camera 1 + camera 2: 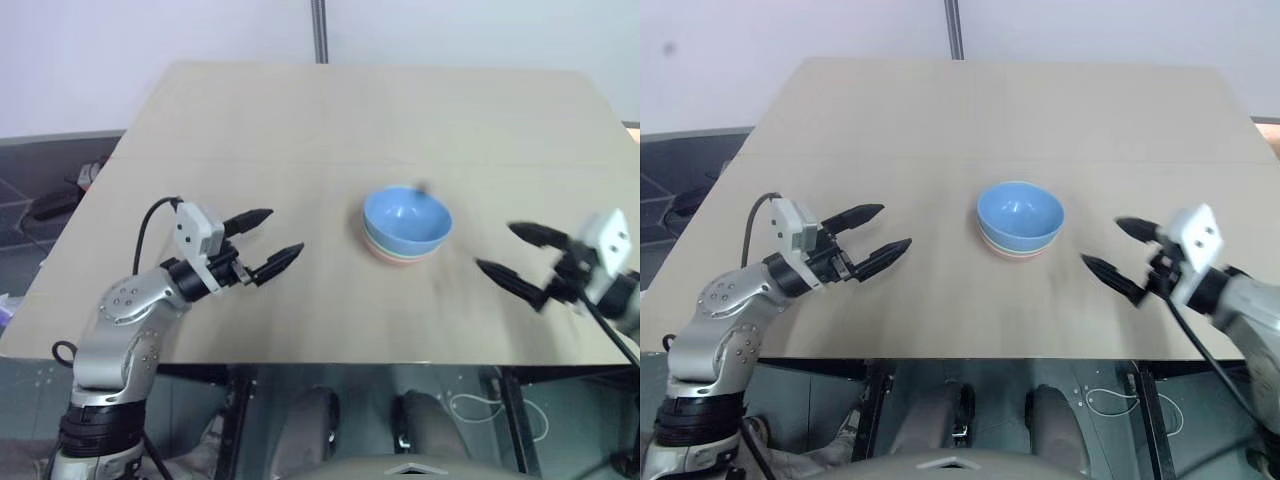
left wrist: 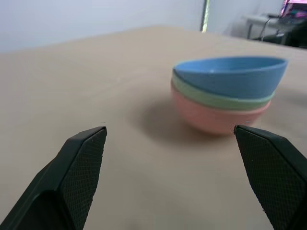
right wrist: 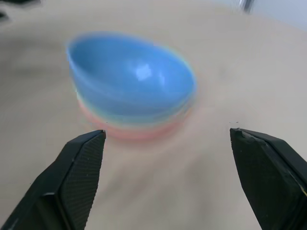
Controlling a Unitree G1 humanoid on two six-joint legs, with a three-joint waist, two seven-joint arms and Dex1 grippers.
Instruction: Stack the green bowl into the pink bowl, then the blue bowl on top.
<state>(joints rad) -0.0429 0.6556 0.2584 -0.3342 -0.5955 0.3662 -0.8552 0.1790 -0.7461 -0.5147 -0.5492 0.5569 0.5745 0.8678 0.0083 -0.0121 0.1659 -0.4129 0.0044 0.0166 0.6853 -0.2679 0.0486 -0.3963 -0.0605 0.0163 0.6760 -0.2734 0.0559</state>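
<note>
Both arms reach in over the near half of the table from opposite sides, each roughly level and angled inward toward the middle. The left gripper hovers above the tabletop on the left with its two black fingers spread apart and nothing between them. The right gripper hangs over the right side, its fingers likewise parted and empty. Between the two, near the table's centre, stands the stack of three bowls: the pink bowl sits on the wood at the bottom, the green bowl is nested inside it with only a band of its rim showing, and the blue bowl rests on top, tilted slightly. Each gripper is well apart from the stack, with bare table between.
</note>
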